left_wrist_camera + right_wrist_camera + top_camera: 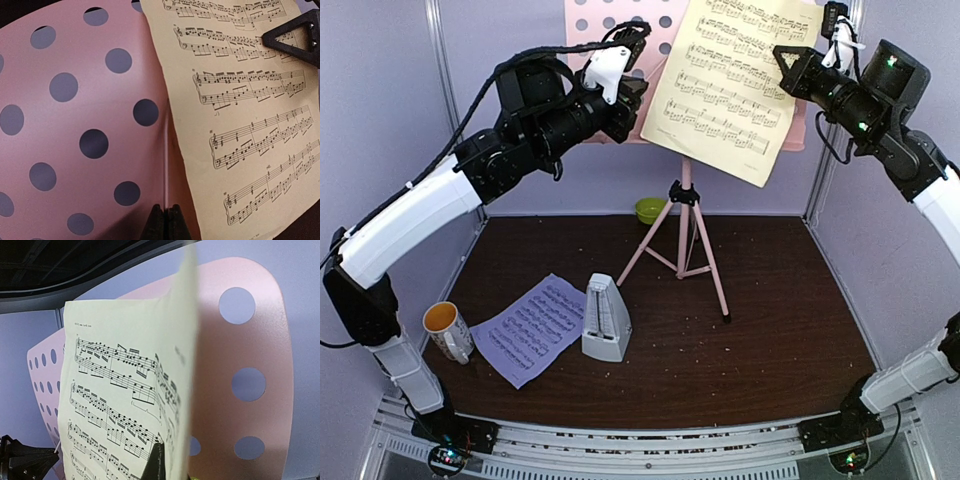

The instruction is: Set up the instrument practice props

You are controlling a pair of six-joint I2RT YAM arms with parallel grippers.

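Note:
The pink music stand [682,235] stands at the back centre, its perforated desk [605,22] up high. My left gripper [637,97] is shut on a thin pink rod at the desk, which the left wrist view [165,216] shows pinched between the fingers. My right gripper [788,66] is shut on the yellow music sheet [725,85] and holds it tilted in front of the desk's right half. In the right wrist view the sheet [125,405] shows at a slant in the gripper [167,465]. The lavender sheet [528,330] lies flat at the table's front left. The pale-grey metronome [606,318] stands upright beside it.
A white mug with orange inside [448,331] stands at the left edge, next to the lavender sheet. A lime-green bowl [650,209] sits by the back wall behind the tripod legs. Lilac walls close the back and sides.

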